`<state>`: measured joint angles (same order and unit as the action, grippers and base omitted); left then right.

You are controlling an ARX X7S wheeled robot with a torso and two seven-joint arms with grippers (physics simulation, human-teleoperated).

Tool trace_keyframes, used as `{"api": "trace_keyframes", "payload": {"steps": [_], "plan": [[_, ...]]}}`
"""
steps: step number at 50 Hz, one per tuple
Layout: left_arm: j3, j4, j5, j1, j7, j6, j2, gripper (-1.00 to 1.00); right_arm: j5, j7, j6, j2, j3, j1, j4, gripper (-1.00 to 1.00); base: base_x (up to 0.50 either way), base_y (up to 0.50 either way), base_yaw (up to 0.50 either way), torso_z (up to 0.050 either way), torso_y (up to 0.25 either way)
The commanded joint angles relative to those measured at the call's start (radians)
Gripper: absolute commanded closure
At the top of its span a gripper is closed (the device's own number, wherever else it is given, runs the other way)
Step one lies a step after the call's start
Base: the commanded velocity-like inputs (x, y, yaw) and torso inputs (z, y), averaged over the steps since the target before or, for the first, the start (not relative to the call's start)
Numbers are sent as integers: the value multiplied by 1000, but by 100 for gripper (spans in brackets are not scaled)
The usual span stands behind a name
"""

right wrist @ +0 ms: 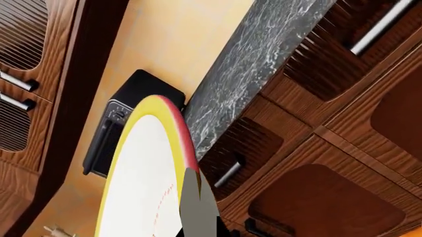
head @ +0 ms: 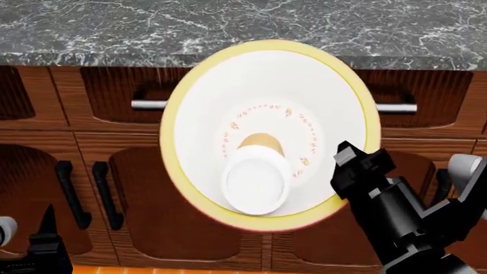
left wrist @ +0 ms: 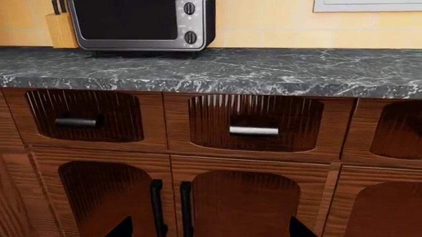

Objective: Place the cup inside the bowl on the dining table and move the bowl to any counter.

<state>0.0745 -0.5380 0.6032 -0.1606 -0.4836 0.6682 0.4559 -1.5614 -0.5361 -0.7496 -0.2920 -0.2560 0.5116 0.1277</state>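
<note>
left gripper [head: 42,240]: hanging low at the head view's bottom left corner, in front of the cabinet doors [head: 84,194]. Only a dark tip or two shows, so honestly can't tell if the fingers are apart or together.
toaster oven [left wrist: 142,23]: sits on the counter at the back, seen from the left wrist view, knife block [left wrist: 61,29] just beside it.
counter [head: 228,28]: dark marble slab running across the top of the head view, drawers with metal handles [left wrist: 254,131] under it.
bowl [head: 335,114]: up in the air in front of the counter edge, tipped toward the camera.
cup [head: 256,177]: lying inside the bowl, white lid facing us, near the lower rim.
right gripper [head: 343,171]: pinched onto the bowl's rim on its right side.
</note>
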Motion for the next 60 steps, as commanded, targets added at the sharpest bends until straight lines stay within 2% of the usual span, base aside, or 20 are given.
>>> {"api": "trace_keyframes", "payload": {"steps": [1,38,60], "plan": [[-1,2,-1,-4,3,-8,-9,-100,1,21,11,0,-5,2,5,100,500,2,0,0,0],[-9,2,12,8,3,-19,4,-100,-2,4,24,-12,9,6,10,100,500,1,0,0,2],[-5,6,14,4,0,-22,5,-100,-1,-15,42,-21,5,-1,15,100,501,-193,0,0,1]]}}
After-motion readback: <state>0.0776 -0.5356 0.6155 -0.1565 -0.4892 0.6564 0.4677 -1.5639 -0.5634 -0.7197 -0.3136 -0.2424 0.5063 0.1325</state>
